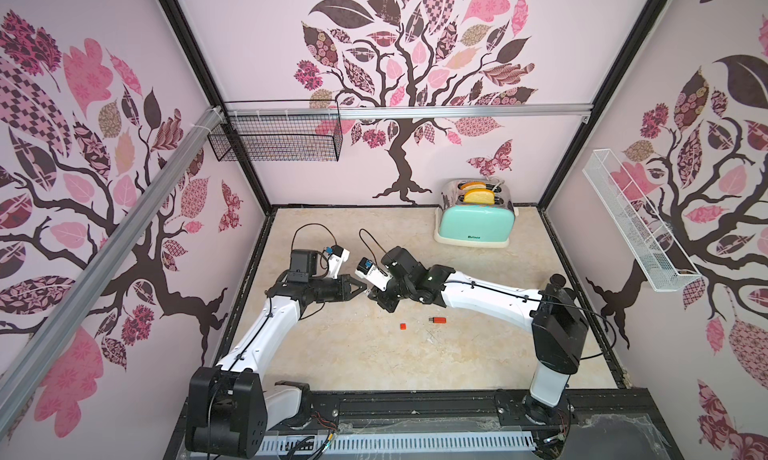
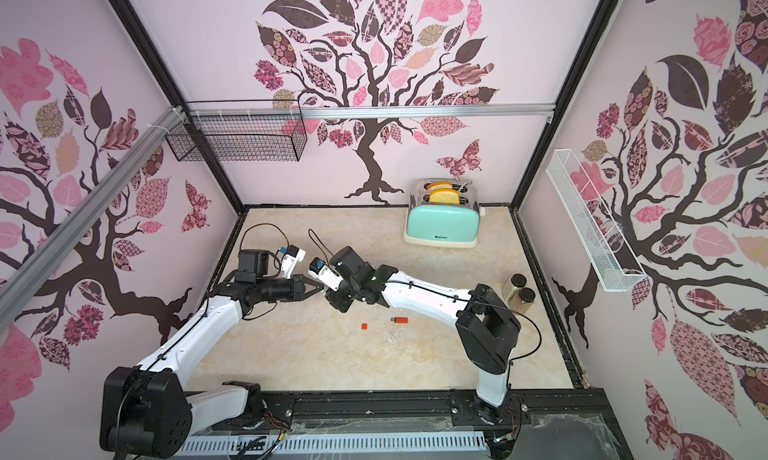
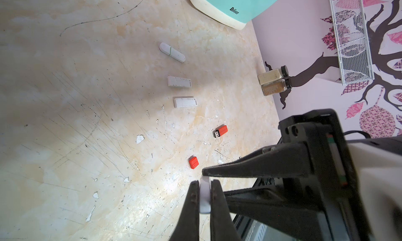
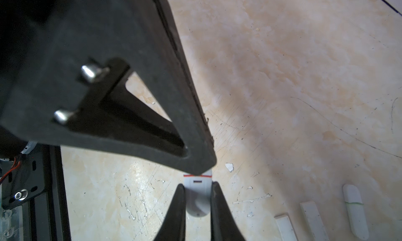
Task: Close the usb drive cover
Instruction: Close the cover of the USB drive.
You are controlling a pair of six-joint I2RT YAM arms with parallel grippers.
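In both top views a pale stone table [image 1: 374, 362] sits inside pink tree-picture walls [image 1: 257, 42]. One toaster [image 1: 473, 227], one red usb drive [image 1: 438, 320], one red cap [image 1: 403, 326]. Both arms [image 1: 266, 329] stretch inward; left gripper [image 1: 360, 288] and right gripper [image 1: 372, 294] meet tip to tip.

Left wrist view: left gripper pinches the white usb drive [image 3: 205, 198]; three white sticks [image 3: 179, 81] lie nearby.

Right wrist view: right gripper squeezes it too.

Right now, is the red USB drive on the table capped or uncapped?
Uncapped: red USB drive shows bare metal plug; red cap lies apart.
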